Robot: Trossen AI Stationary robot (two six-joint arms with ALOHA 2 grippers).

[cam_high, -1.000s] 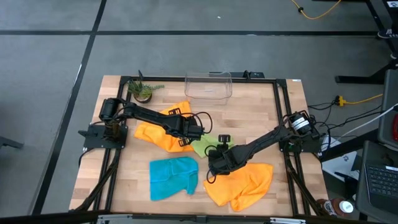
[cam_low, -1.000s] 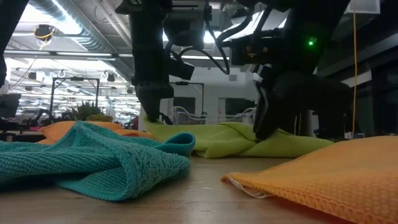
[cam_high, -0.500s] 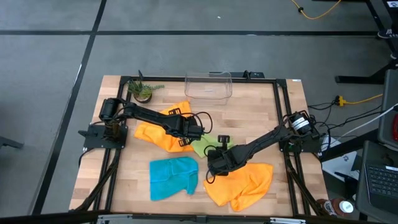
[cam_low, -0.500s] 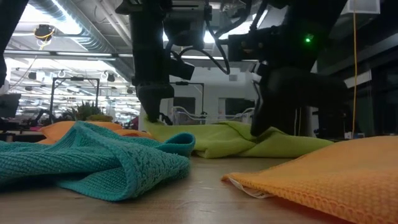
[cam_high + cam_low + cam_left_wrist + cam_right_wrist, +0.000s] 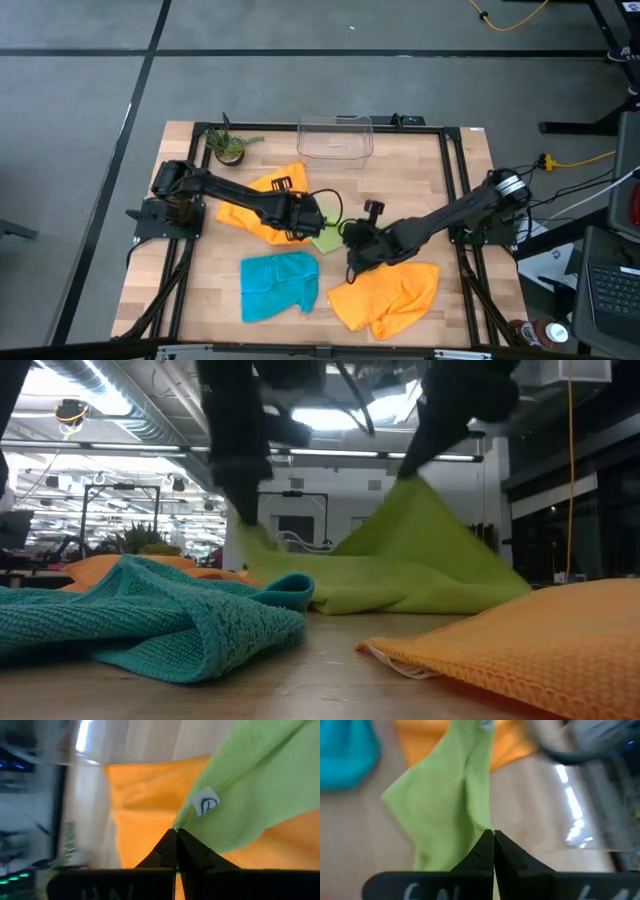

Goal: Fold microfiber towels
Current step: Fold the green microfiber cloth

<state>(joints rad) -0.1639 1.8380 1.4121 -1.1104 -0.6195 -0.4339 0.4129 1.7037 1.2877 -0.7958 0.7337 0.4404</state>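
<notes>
The lime green towel point(image 5: 400, 560) hangs raised between my two grippers near the table's middle, and its lower edge point(image 5: 420, 600) rests on the table. My left gripper point(image 5: 311, 225) is shut on one end of it and my right gripper point(image 5: 352, 246) on the other, higher end. One orange towel point(image 5: 258, 208) lies crumpled under the left arm. A second orange towel point(image 5: 392, 294) lies at the near right, and the teal towel point(image 5: 279, 284) lies bunched at the near left. My left gripper pinches a corner of the green towel point(image 5: 186, 818) between its two shut fingers, right beside the small white label point(image 5: 205, 804). The fingers slant downward. The cloth hangs away from them, lifted off the orange towel below. My right gripper pinches the green towel at an edge fold point(image 5: 483, 825) between its shut fingers, slanting down from the table's right. That end stands as the cloth's high peak point(image 5: 408, 482). The towel slopes fairly taut from there down to the table.
A clear plastic bin point(image 5: 335, 137) stands at the far edge in the middle, with a small potted plant point(image 5: 231, 148) at the far left. Bare wood shows between the teal towel and the near-right orange towel.
Both grippers have risen with the green towel, the right one much more than the left. The towel, which lay flat and crumpled, is now drawn up into a tent shape, with its lower edge still on the table.
</notes>
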